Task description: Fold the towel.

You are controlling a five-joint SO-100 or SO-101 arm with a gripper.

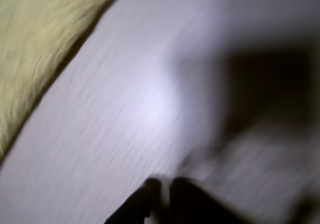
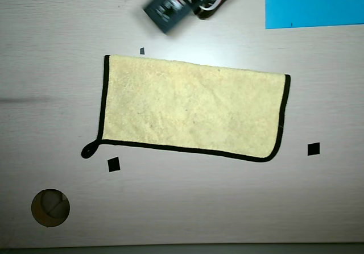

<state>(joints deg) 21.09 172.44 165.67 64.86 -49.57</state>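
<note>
Worktop (image 2: 182,208): pale wood-grain laminate, fills nearly the whole overhead view; a thin dark strip runs along the bottom edge of that view. No room visible beyond it. A faint dark smear lies on the surface at the left edge, level with the towel's middle.

Towel (image 2: 193,107): one, pale yellow terry with black trim, lying flat near the centre of the worktop, long side running left-right. Black trim shows along the left, bottom and right edges; the top edge shows none. One hanging loop (image 2: 89,149) at its lower-left corner. Whether it is already doubled over cannot be told from above.

Count of other items in the overhead view:
- Black square markers: three. One small (image 2: 142,51) just above the towel's upper-left corner, one (image 2: 114,164) just below the lower-left corner, one (image 2: 313,149) to the right of the lower-right corner. None touch the towel.
- Blue sheet (image 2: 313,4): one, top-right corner, well apart from the towel.
- Round hole (image 2: 50,207): one, lower left of the worktop.
- Arm (image 2: 187,1): one, blurred, at the top edge above the towel, clear of it.

Wrist view: heavily blurred. Towel in the upper-left corner (image 1: 35,43), worktop across the rest. Gripper (image 1: 162,189) enters from the bottom edge; its two dark tips sit close together with a narrow gap, nothing seen between them.
</note>
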